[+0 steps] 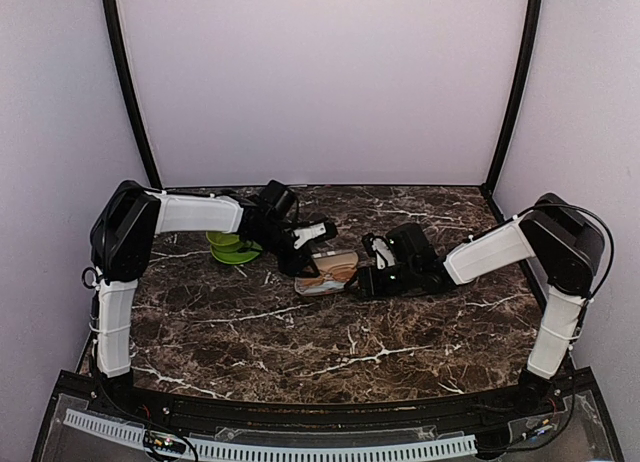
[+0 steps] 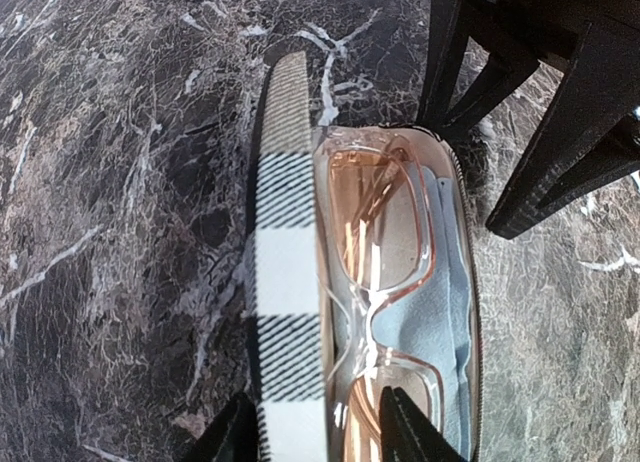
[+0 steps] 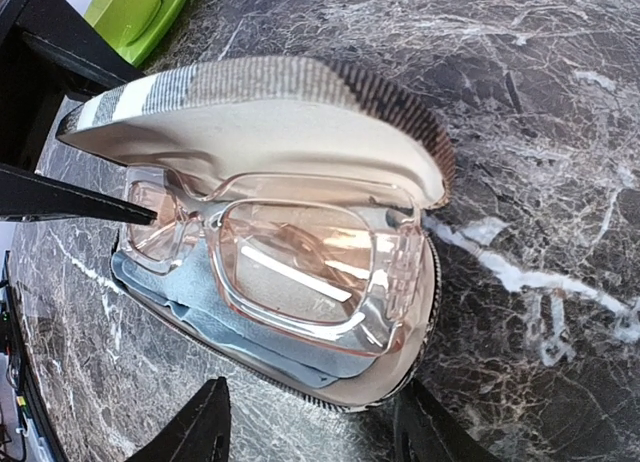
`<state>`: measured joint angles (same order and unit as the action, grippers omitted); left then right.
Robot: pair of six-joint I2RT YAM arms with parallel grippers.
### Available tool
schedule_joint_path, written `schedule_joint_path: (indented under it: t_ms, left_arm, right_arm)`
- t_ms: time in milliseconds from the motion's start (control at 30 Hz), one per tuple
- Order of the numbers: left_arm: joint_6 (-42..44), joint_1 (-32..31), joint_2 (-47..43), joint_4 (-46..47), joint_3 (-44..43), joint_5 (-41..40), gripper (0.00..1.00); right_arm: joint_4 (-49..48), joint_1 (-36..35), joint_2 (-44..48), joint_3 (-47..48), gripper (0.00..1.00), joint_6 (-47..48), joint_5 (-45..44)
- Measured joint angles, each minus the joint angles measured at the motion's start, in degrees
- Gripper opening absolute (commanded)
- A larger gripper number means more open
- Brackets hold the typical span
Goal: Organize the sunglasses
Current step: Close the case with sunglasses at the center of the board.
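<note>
Clear pink sunglasses lie on a blue cloth inside an open plaid case near the table's middle. The case's lid stands up behind them. My left gripper is open and straddles the lid: one finger is outside it, and the other is inside, its tip on the sunglasses. My right gripper is open at the case's other end, which sits between its fingertips without touching them. In the overhead view the left gripper and right gripper flank the case.
A bright green object lies on the dark marble table below the left arm, and shows at the top left of the right wrist view as a green object. Pale walls enclose the back and sides.
</note>
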<state>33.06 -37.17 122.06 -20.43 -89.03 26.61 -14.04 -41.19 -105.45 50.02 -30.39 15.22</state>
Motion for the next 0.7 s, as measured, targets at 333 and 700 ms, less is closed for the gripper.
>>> schedule_joint_path:
  t_ms: [333, 700]
  left_arm:
    - [-0.76, -0.28, -0.28, 0.90, 0.76, -0.52, 0.44]
    - [-1.57, -0.74, -2.19, 1.64, 2.47, -1.01, 0.45]
  right_arm:
    - [-0.37, 1.25, -0.02, 0.00, 0.50, -1.38, 2.03]
    - [-1.60, 2.75, -0.02, -0.15, 0.44, -4.85, 4.31]
